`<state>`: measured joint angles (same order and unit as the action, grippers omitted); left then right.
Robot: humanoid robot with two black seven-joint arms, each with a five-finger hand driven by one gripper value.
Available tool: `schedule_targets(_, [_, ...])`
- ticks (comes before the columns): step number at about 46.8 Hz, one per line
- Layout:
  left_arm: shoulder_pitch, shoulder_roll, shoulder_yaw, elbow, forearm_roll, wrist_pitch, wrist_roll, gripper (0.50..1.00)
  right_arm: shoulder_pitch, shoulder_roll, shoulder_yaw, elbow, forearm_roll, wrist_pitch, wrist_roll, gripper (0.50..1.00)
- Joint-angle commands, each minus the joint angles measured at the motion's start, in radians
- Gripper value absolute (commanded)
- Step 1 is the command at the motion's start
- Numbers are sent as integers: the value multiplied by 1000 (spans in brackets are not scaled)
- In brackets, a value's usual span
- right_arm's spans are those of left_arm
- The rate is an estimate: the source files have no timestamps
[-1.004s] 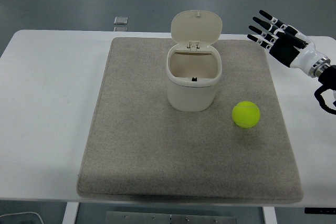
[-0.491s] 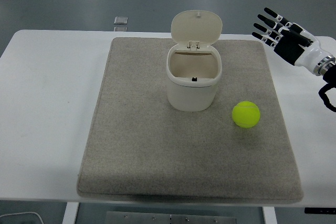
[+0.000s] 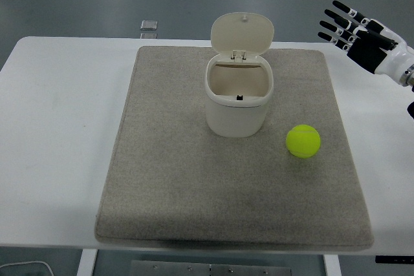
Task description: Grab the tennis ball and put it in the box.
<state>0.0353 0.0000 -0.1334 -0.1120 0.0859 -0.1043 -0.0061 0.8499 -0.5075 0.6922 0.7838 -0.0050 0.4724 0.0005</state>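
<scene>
A yellow-green tennis ball [image 3: 303,141] lies on the grey mat [image 3: 168,179], to the right of and slightly nearer than the box. The box is a cream bin [image 3: 239,98] with its hinged lid [image 3: 242,33] standing open at the back. My right hand [image 3: 359,37] hovers at the far right edge above the table's back corner, fingers spread and holding nothing, well behind and to the right of the ball. The left arm does not show.
A small grey square object [image 3: 149,26] sits just beyond the white table's far edge, behind the mat's far left corner. The table's near edge runs along the picture's bottom.
My right hand has drifted right and slightly back, away from the ball, with its fingers still spread. Ball and bin have not moved.
</scene>
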Motion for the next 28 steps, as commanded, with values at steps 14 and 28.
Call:
schedule_targets(14, [0, 0, 0, 0, 0, 0, 0, 992, -5, -31, 3, 6, -251, 64, 21, 907])
schedule_targets(28, [0, 0, 0, 0, 0, 0, 0, 992, -5, -127, 1, 110, -595, 103, 118, 907])
